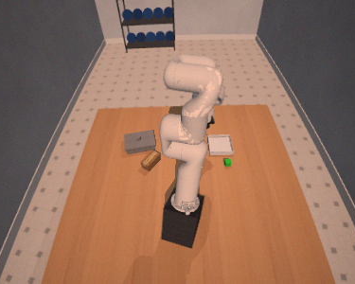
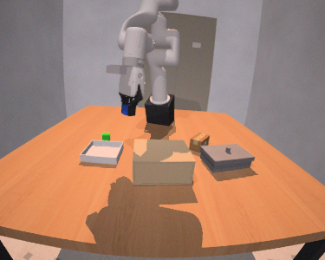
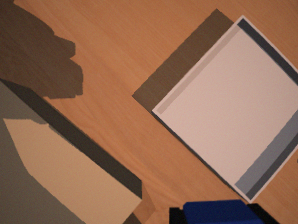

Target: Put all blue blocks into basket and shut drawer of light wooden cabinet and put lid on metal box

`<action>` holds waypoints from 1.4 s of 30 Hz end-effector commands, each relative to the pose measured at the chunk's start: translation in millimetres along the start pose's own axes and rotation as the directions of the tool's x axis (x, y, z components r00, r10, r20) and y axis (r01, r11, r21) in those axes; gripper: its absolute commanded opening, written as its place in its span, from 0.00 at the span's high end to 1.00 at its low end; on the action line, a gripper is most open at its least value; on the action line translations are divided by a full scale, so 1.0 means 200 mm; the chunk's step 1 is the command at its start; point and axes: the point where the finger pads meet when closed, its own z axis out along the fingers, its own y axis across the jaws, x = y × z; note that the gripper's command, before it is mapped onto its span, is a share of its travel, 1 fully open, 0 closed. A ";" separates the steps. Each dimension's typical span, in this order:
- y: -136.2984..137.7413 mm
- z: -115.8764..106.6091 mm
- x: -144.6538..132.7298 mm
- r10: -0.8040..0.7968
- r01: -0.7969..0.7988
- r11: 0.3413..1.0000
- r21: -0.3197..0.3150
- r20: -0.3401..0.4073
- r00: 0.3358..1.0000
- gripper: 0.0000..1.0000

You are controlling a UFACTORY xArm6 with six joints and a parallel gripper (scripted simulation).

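My gripper (image 1: 210, 123) (image 2: 128, 111) is shut on a blue block (image 2: 125, 109) (image 3: 215, 212), held in the air above the table, near the basket in the wrist view. The white basket (image 1: 220, 145) (image 2: 100, 159) (image 3: 225, 105) shows nothing inside. The light wooden cabinet (image 2: 162, 172) (image 3: 65, 175) stands beside it; its drawer front is hidden, so I cannot tell how far the drawer is shut. The grey metal box (image 1: 142, 150) (image 2: 226, 165) has its knobbed lid (image 1: 138, 136) (image 2: 220, 152) on top. A green block (image 1: 227, 162) (image 2: 106, 137) lies outside the basket.
A small brown box (image 1: 150, 161) (image 2: 199, 142) stands on the wooden table (image 1: 120, 204) (image 2: 41, 191) between the cabinet and the metal box, nearer the robot base. The cabinet is the tall obstacle between basket and metal box. The arm hides most of it in the top view.
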 end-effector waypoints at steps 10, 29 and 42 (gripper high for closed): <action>0.15 0.06 0.37 -0.019 0.017 0.999 0.034 0.056 0.998 1.00; 0.15 0.06 0.37 -0.019 0.017 0.999 0.034 0.056 0.998 1.00; 0.15 0.09 0.36 -0.019 0.017 0.999 0.034 0.056 0.998 1.00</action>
